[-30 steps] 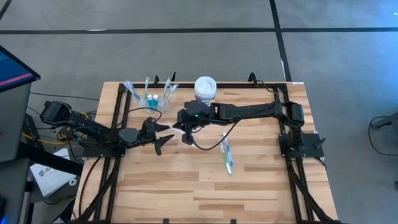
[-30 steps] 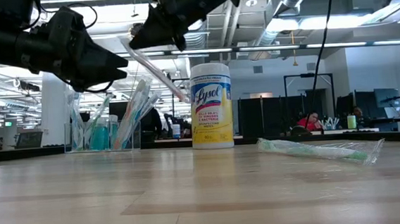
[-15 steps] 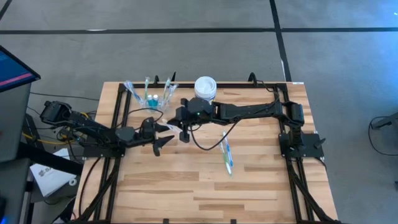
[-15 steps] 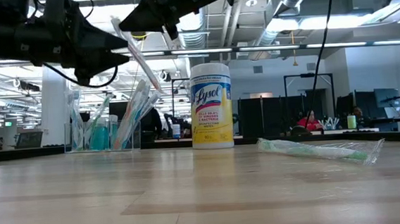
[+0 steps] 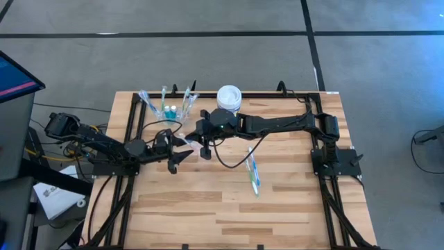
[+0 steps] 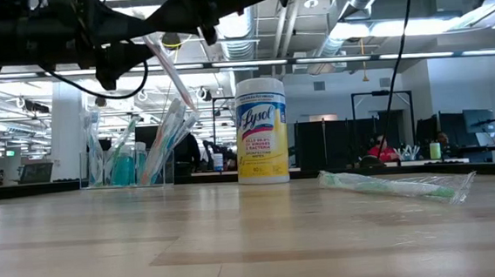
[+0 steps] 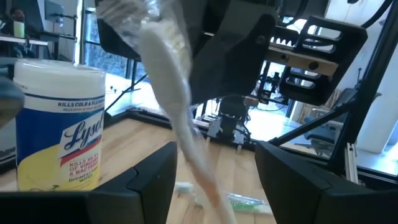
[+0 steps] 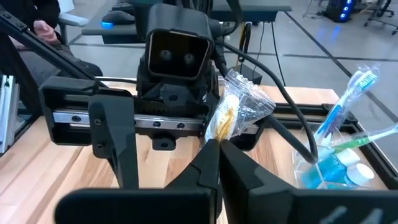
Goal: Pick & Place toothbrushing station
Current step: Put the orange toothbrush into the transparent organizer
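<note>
right tool (image 5: pixel 203 141) pinching our wrapped toothbrush (image 6: pixel 170 74) | left tool (image 5: pixel 186 147) wide around it | beside tub (image 5: pixel 229 98)

Lysol wipes tub (image 5: pixel 228 98), white lid, yellow label, upright at the table's (image 5: pixel 208 208) far edge, just beyond the 2 grippers, touching neither. Light wood slat tabletop, black frame rails (image 5: pixel 135 118) along its sides. Grey floor with black tape lines (image 5: pixel 313 48). Office room behind, person seated (image 6: pixel 379 152) far off.

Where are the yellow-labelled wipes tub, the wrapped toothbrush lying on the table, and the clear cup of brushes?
Round white-lidded, yellow-labelled tub (image 6: pixel 261 130), low view, label.
Slim plastic-wrapped green toothbrush (image 6: pixel 392 186), low view, middle.
Small clear plastic cup (image 6: pixel 126 169), low view, front wall.
</note>
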